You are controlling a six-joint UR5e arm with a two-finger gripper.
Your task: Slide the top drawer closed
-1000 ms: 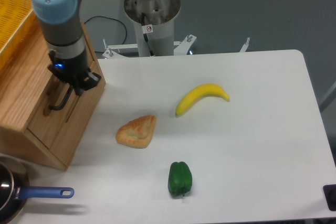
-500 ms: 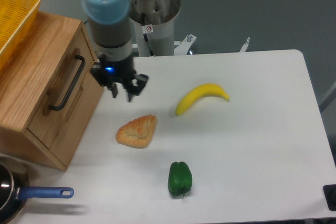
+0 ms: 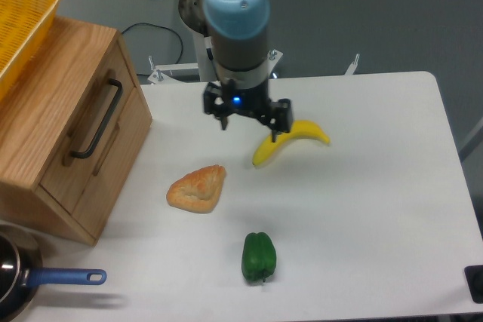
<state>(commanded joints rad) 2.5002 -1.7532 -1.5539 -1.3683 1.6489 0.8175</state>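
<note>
The top drawer (image 3: 89,122) sits flush in the light-wood cabinet at the left, its long black bar handle (image 3: 95,118) running down the front panel. My gripper (image 3: 249,127) hangs over the middle of the table, well to the right of the cabinet and just left of a banana. Its two fingers are spread apart with nothing between them, so it is open.
A yellow banana (image 3: 294,139) lies right of the gripper, a pastry (image 3: 198,188) below it, and a green pepper (image 3: 259,256) nearer the front. A yellow mesh basket (image 3: 19,16) sits on the cabinet. A pan with a blue handle (image 3: 60,277) is at the front left.
The gripper left the drawer handle and travelled right across the table, from the cabinet front to beside the banana. The drawer front has not visibly moved.
</note>
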